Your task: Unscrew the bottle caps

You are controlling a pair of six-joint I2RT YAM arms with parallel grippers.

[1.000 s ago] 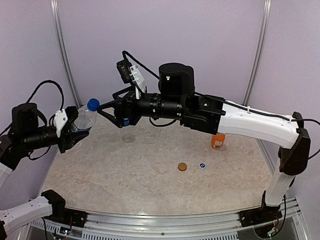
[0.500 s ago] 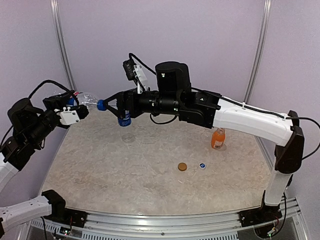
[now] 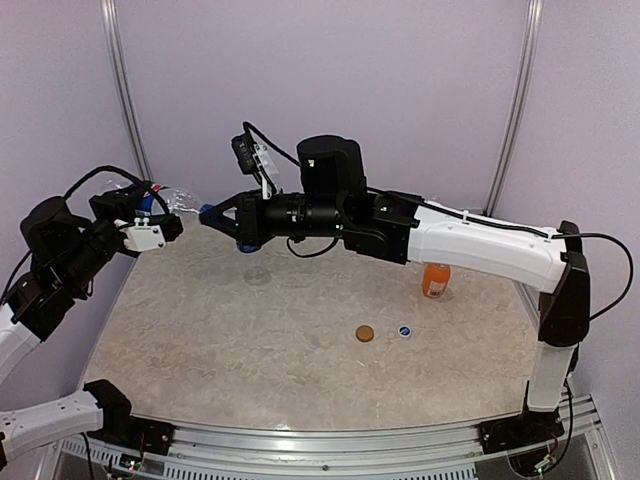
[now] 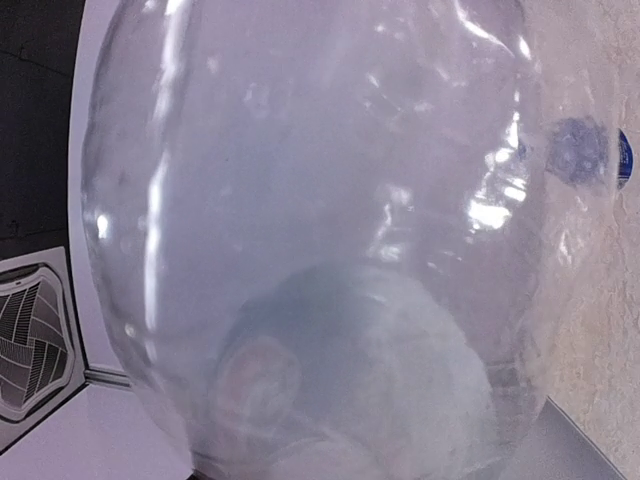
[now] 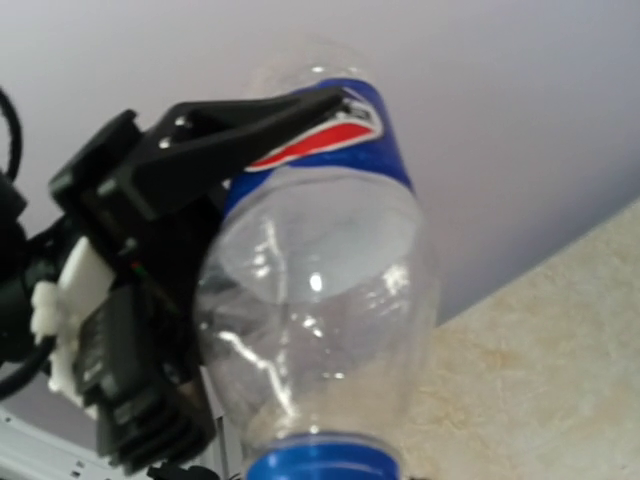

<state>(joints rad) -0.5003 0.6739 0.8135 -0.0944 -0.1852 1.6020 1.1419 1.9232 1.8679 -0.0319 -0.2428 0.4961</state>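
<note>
My left gripper [image 3: 163, 212] is shut on a clear bottle [image 3: 178, 203] with a dark blue label and holds it sideways above the table's far left. The bottle's neck points right. Its blue bottle cap [image 3: 205, 211] sits between the tips of my right gripper [image 3: 210, 214], which is shut on it. In the right wrist view the bottle [image 5: 320, 300] fills the middle, its blue cap [image 5: 322, 466] is at the bottom edge, and a black left finger [image 5: 230, 140] lies across the label. The bottle's clear wall [image 4: 320, 230] blocks the left wrist view.
A short bottle of orange liquid [image 3: 435, 280] stands at the right behind my right arm. An orange-brown cap [image 3: 365, 333] and a blue cap [image 3: 404, 331] lie loose on the table's middle right. A small clear bottle [image 3: 258, 274] stands under my right wrist.
My left gripper has raised the bottle and tipped it from upright onto its side. My right gripper has shut on its cap.
</note>
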